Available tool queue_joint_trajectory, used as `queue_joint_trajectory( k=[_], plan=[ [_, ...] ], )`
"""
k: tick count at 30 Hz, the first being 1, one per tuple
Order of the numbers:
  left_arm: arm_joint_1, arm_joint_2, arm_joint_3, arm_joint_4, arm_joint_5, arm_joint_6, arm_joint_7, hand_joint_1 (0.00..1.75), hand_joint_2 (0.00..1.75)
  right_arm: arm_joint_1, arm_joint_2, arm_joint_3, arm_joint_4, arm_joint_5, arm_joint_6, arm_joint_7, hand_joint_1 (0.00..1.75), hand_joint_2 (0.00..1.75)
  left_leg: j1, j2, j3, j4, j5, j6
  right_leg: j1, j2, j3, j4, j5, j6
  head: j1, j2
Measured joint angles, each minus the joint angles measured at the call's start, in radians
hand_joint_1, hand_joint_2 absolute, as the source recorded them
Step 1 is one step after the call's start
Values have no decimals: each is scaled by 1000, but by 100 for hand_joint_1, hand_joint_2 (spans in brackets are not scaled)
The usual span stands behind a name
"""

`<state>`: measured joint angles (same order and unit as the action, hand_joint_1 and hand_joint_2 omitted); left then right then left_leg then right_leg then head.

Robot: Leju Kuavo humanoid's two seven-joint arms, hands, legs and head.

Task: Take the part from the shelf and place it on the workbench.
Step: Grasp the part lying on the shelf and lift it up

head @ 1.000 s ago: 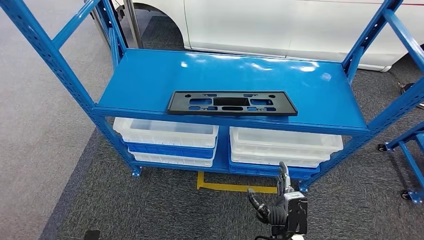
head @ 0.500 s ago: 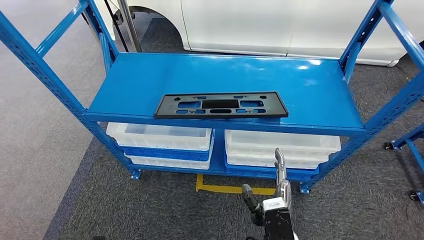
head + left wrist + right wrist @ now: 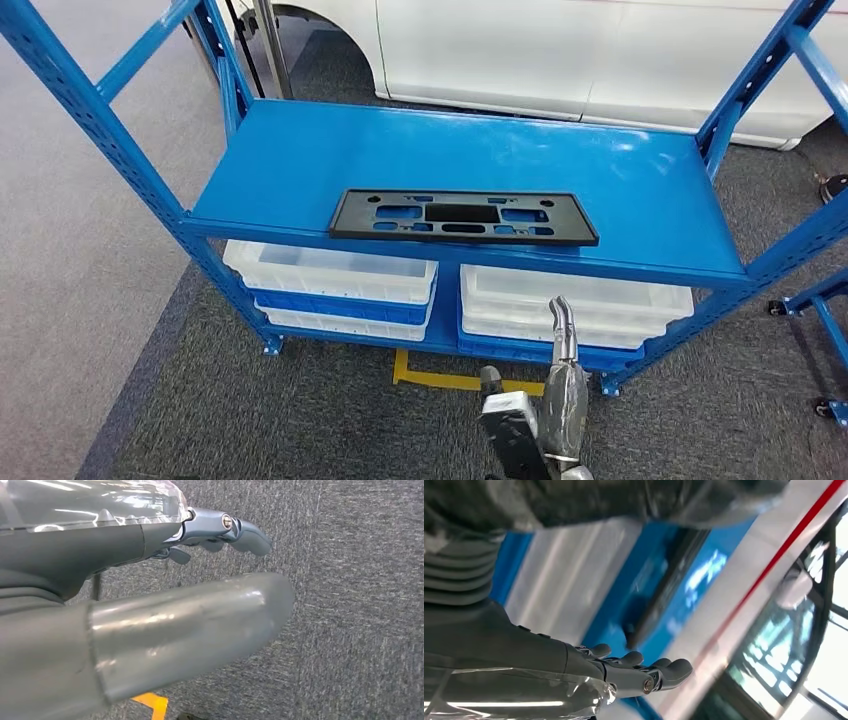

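One flat black part [image 3: 463, 217] lies near the front edge of the blue shelf [image 3: 300, 160], above four white bins [image 3: 330, 270]. The right hand [image 3: 560, 385], below the shelf, is empty with fingers extended; the left hand [image 3: 150, 580] holds nothing over grey carpet [image 3: 360, 605], fingers slightly curled.

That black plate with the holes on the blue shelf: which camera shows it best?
The head view: the whole black plate lies flat near the shelf's front edge, cut-outs plain. The right wrist view catches it blurred and edge-on, beyond the right hand. The left wrist view looks at carpet.
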<state>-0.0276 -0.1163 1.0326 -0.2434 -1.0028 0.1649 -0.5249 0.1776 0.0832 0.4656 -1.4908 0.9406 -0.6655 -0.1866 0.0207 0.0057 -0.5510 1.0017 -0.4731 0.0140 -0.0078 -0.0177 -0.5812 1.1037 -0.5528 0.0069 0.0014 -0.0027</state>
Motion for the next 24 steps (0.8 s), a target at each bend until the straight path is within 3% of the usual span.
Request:
queue_joint_trajectory(
  k=[2, 3, 4, 5, 7, 9, 11, 14, 17, 19, 20, 21, 22, 24],
  plan=[
    [-3, 1, 0, 0, -17, -5, 6, 0, 0, -2, -6, -3, 13, 223, -21, 103, 0, 175, -2, -1, 1, -1, 0, 5, -2, 9, -62, 124, -58, 4, 0, 0],
    [-4, 3, 0, 0, -25, -7, 8, 0, 0, -2, -10, -8, 20, 312, -24, 144, 0, 175, -2, -3, 2, -1, 0, 6, -3, 10, -91, 176, -72, 5, 0, 0],
    [-4, 4, 0, 0, -32, -8, 10, 0, 0, -1, -12, -15, 27, 386, -25, 177, 0, 175, -3, -5, 3, 0, -2, 7, -3, 11, -107, 200, -69, 5, 0, 0],
    [-5, 6, 0, 0, -38, -8, 12, 0, 0, -1, -14, -23, 33, 448, -25, 203, 0, 175, -3, -7, 4, 2, -4, 7, -3, 12, -104, 186, -45, 4, 0, 0],
    [-7, 9, 0, 0, -50, -9, 16, 0, 0, -1, -15, -41, 43, 547, -25, 247, 0, 175, -3, -13, 9, 5, -9, 3, -3, 14, -51, 66, 28, -3, 0, 0],
    [-10, 11, 0, 0, -57, -10, 18, 0, 0, -4, -17, -58, 50, 600, -26, 278, 0, 175, -6, -17, 9, 11, -14, -4, 0, 17, -5, -36, 66, -11, 0, 0],
    [-11, 15, 1, 0, -61, -12, 21, 0, 0, -7, -22, -68, 55, 619, -27, 301, 0, 175, -9, -18, 7, 11, -16, -13, 5, 19, 3, -57, 65, -15, 0, 0],
    [-13, 19, 1, 0, -66, -18, 25, 0, 0, -21, -33, -69, 63, 625, -27, 343, 0, 175, -6, -16, 2, 27, -31, -28, -1, 18, 7, -69, 71, -29, -1, 0],
    [-16, 28, 1, 1, -74, -25, 32, 0, 0, -46, -54, -48, 74, 627, -28, 409, 0, 175, -3, -12, -65, 172, -109, -40, -5, 14, 11, -76, 73, -41, -1, 0],
    [-16, 32, 3, 1, -79, -28, 36, 0, 0, -62, -76, -20, 86, 627, -28, 453, 0, 175, -1, -12, -112, 262, -133, -47, -5, 13, 11, -75, 72, -43, -1, 0],
    [-16, 33, 4, 1, -83, -29, 37, 0, 0, -74, -91, 1, 94, 627, -28, 480, 0, 175, 1, -12, -115, 261, -118, -49, -5, 13, 11, -74, 71, -43, -1, 0],
    [-17, 34, 5, 1, -86, -30, 37, 0, 0, -90, -103, 24, 103, 628, -28, 508, 0, 175, 3, -11, -100, 223, -86, -50, -6, 13, 12, -73, 70, -42, -1, 0],
    [-19, 35, 6, 1, -90, -31, 37, 0, 0, -110, -116, 51, 113, 628, -28, 539, 0, 175, 5, -9, -72, 160, -49, -50, -6, 14, 13, -70, 68, -39, -1, 0],
    [-26, 38, 6, 2, -95, -34, 35, 0, 0, -143, -139, 112, 132, 628, -28, 591, 0, 175, 4, -6, -23, 53, -8, -45, -3, 16, 13, -65, 64, -30, 0, 0]
  ],
)
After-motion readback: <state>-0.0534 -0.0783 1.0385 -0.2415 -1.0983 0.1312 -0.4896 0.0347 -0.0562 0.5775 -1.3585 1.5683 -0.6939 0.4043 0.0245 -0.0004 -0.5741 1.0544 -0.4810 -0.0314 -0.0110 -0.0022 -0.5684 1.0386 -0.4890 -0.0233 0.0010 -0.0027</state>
